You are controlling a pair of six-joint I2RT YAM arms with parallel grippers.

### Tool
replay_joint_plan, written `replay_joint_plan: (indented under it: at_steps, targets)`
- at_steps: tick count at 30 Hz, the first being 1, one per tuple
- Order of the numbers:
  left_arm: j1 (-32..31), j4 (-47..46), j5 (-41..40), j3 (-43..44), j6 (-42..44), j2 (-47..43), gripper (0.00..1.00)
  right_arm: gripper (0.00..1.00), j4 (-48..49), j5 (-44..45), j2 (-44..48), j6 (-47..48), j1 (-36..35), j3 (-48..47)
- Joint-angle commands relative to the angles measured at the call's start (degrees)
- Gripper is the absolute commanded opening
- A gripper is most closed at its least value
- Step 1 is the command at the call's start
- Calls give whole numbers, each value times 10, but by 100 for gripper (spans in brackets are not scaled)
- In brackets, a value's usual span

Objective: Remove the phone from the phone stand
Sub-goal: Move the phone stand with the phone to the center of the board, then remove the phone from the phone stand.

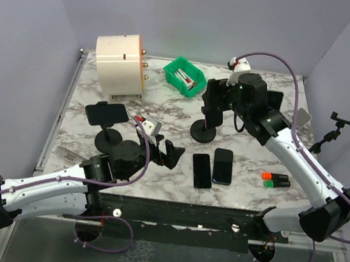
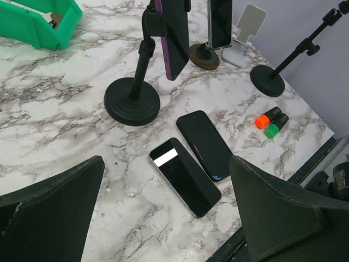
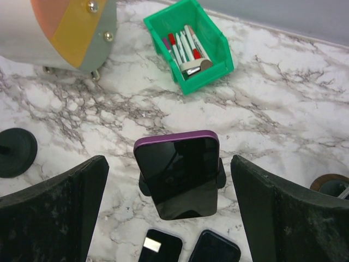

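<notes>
A phone in a purple case (image 3: 177, 177) is clamped upright in a black phone stand (image 1: 204, 132) with a round base, mid-table. My right gripper (image 3: 169, 161) is open above it, one finger on each side of the phone, not touching it. In the top view my right gripper (image 1: 221, 95) covers the phone. The left wrist view shows the same phone (image 2: 174, 38) and the stand (image 2: 132, 101). My left gripper (image 1: 162, 143) is open and empty, well above the table just left of two flat phones (image 2: 185, 177).
Two dark phones (image 1: 202, 170) (image 1: 222, 166) lie flat at the front. A second stand holding a phone (image 1: 106, 114) is at the left. A green bin (image 1: 185, 76), a round cream drum (image 1: 120, 64), an empty clamp stand (image 1: 337, 123), a white stand (image 2: 245, 22) and markers (image 1: 276, 179) are around.
</notes>
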State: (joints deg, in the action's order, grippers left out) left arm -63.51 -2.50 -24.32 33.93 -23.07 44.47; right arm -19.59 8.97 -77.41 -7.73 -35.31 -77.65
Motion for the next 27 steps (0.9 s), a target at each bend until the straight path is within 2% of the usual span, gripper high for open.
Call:
replay_joint_plan:
  at_steps: [1,19,27]
  targets:
    - [-2,-3,18,-8,-8,-3,97,100,-101,3,-33,-5,-2,-34]
    - [-2,-7,22,-1,-7,11,97,100,-33,1,-70,18,13,-27]
    - [-2,-10,25,5,-6,16,97,94,-34,-22,-95,25,29,-39]
